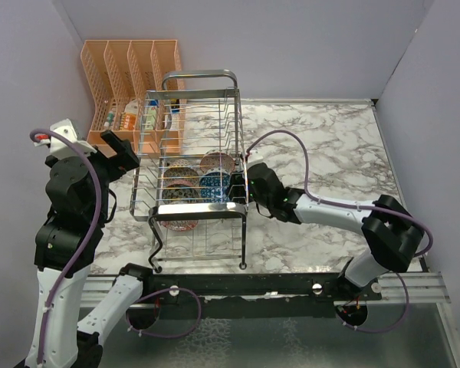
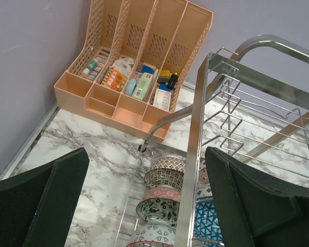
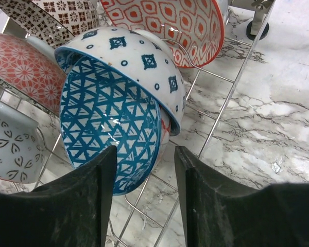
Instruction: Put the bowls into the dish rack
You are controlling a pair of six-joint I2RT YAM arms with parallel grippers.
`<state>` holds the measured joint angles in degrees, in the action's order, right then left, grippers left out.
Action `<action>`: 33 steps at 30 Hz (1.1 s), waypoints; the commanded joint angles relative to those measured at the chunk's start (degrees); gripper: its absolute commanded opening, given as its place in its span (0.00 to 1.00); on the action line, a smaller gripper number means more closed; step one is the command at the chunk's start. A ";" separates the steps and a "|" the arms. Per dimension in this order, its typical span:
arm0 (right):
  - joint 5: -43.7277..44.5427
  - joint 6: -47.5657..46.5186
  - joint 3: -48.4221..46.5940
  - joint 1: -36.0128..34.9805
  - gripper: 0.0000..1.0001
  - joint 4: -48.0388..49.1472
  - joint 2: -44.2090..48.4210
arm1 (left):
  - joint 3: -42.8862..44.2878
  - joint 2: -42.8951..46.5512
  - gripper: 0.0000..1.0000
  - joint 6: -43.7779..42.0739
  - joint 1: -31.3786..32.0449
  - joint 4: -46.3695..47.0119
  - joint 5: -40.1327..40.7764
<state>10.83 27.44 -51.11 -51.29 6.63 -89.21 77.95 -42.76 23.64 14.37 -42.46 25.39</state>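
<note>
Bowls [image 1: 213, 184] in dish rack [image 1: 202, 208] on veined marble table [image 1: 330, 146], lilac walls [image 1: 291, 46] behind

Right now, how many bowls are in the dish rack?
6. Right wrist view: brown bowl and orange bowl up top, blue triangle bowl inside blue dotted bowl centre, red bowl and white bowl left. Others may be hidden.

Bright, even, diffuse light falls from above the dish rack [image 1: 203, 208]. Its chrome top bar glares white, and faint soft shadows lie on the marble table [image 1: 322, 146] under its legs. A small sheen sits on the blue bowl [image 3: 108, 118] inside it. Both wrist views bend lines near their borders; the nearest black fingers [image 3: 67, 206] look soft.
</note>
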 commanded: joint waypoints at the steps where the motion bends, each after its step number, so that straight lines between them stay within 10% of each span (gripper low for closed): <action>1: 0.18 1.46 -2.24 0.22 0.45 -2.13 -1.66 | -2.02 1.87 0.99 -1.01 0.22 1.94 1.22; 13: 0.96 0.19 -0.99 0.23 0.02 -1.19 -3.94 | -1.94 1.33 0.99 -1.27 0.20 1.87 1.11; 33: 5.27 -17.34 16.55 -0.91 0.01 37.34 2.47 | -2.51 0.94 0.99 -1.17 0.21 2.09 1.87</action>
<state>12.14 15.81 -36.07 -51.11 32.29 -88.60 75.70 -41.69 23.00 14.39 -41.63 25.78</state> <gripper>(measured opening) 0.034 0.992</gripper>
